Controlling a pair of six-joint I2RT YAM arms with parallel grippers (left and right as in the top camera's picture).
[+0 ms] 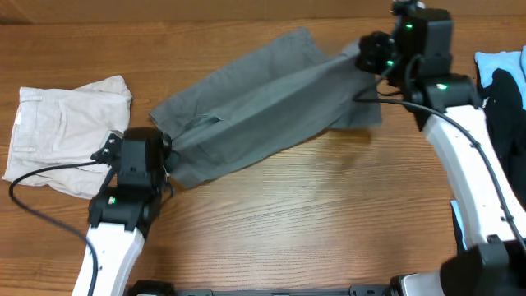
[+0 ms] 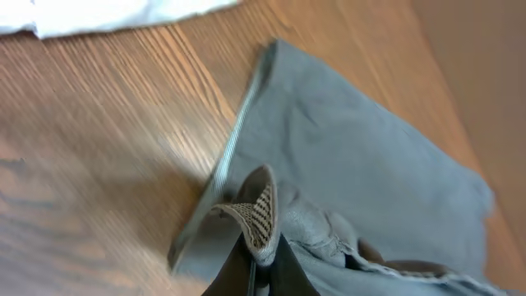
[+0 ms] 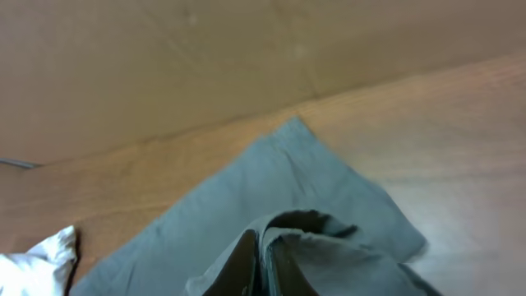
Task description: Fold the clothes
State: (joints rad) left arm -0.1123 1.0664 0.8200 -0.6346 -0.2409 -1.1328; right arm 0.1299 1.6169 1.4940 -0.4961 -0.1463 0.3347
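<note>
Shorts point(image 1: 263, 99) of grey cloth lay slanted across the middle of the worktop point(image 1: 329, 222), near-left to far-right. The left claw point(image 2: 261, 261) was clamped on the waistband end and the right claw point(image 3: 261, 265) on the far-right end. The step looked like pulling them flat before a first fold; next, both claws would need to carry one edge over evenly, clear of the cream shorts point(image 1: 66, 131) at left.

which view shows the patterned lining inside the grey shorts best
Left wrist: the pale checked lining of the medium-grey woven shorts shows up close at the pinched edge. Overhead and right wrist show only the plain grey outside.
</note>
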